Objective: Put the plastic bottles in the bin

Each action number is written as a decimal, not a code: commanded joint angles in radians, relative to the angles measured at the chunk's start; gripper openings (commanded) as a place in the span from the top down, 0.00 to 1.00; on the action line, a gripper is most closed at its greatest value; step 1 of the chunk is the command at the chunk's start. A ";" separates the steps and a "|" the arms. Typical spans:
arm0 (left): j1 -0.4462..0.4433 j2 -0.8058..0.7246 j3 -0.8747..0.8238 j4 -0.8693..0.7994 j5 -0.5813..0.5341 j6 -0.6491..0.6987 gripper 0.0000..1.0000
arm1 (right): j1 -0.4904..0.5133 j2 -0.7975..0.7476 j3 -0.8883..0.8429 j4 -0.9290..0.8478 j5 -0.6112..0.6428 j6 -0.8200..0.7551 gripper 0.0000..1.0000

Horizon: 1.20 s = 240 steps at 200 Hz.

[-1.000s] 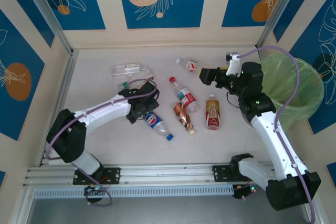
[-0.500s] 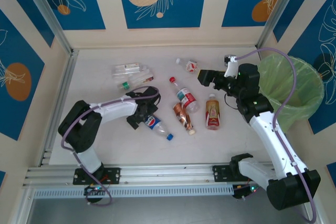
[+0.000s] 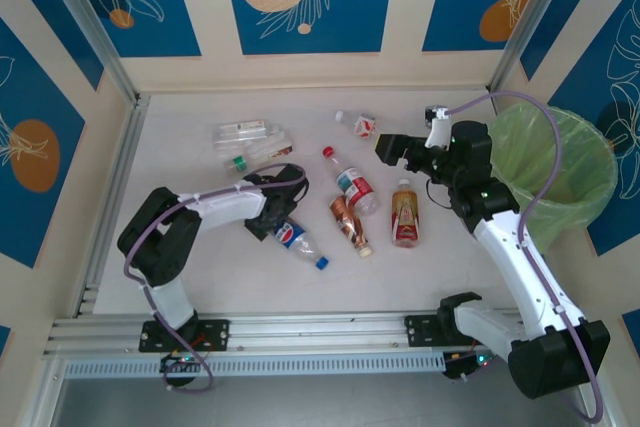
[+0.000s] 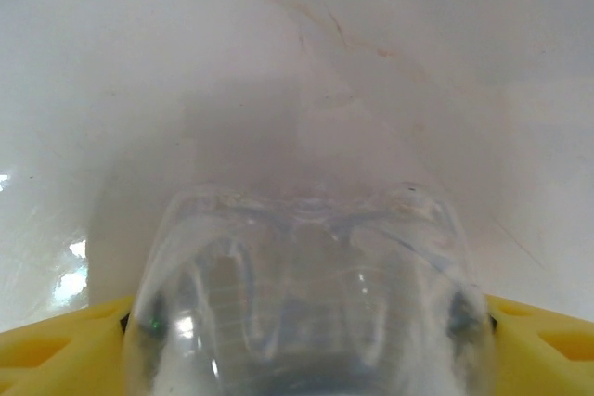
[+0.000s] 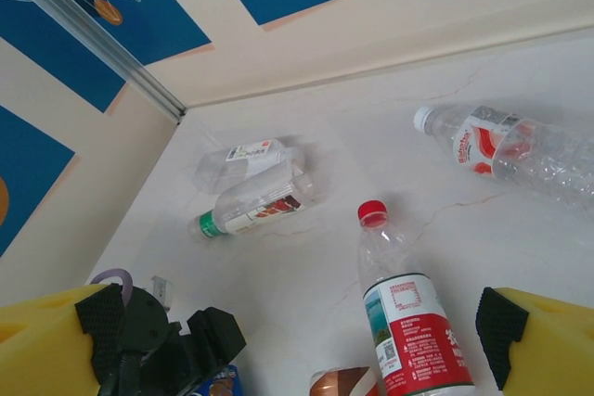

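Several plastic bottles lie on the white table. My left gripper point(image 3: 272, 215) is down over the base end of a blue-label, blue-capped bottle point(image 3: 298, 240). In the left wrist view that bottle's clear base point(image 4: 306, 294) fills the gap, with a yellow finger point(image 4: 60, 350) against each side. My right gripper point(image 3: 387, 147) hangs open above the table, nothing between its fingers point(image 5: 548, 340). Below it lies a red-capped, red-label bottle point(image 5: 408, 322), also in the top view point(image 3: 350, 185). The green-lined bin point(image 3: 555, 172) stands at the right.
Other bottles: a brown one point(image 3: 348, 222), an orange-label one point(image 3: 405, 212), a white-capped one point(image 3: 358, 124), a green-capped one point(image 3: 258, 154) and a clear flattened one point(image 3: 240, 132). A metal rail point(image 3: 110, 187) runs along the left edge, with walls behind.
My left gripper has slid down onto the blue-label bottle and its jaws have narrowed around it. My right gripper has barely moved.
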 commanded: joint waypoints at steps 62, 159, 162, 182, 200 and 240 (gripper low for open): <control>0.014 0.038 -0.002 0.021 -0.006 -0.058 0.40 | 0.018 -0.004 0.032 -0.067 0.026 0.042 0.00; 0.014 -0.034 0.017 0.059 -0.057 0.121 0.50 | 0.082 -0.022 -0.087 -0.110 0.026 0.002 0.00; 0.014 -0.039 0.017 0.063 -0.058 0.132 0.50 | 0.083 -0.021 -0.094 -0.108 0.021 0.003 0.01; 0.015 -0.058 0.018 0.100 -0.056 0.206 0.49 | 0.091 -0.021 -0.145 -0.061 -0.034 0.018 0.01; 0.015 -0.072 0.018 0.129 -0.045 0.256 0.49 | 0.104 -0.017 -0.204 -0.003 -0.090 0.053 0.01; 0.016 -0.101 0.008 0.225 0.025 0.340 0.46 | 0.189 -0.001 -0.296 0.076 -0.136 0.098 0.00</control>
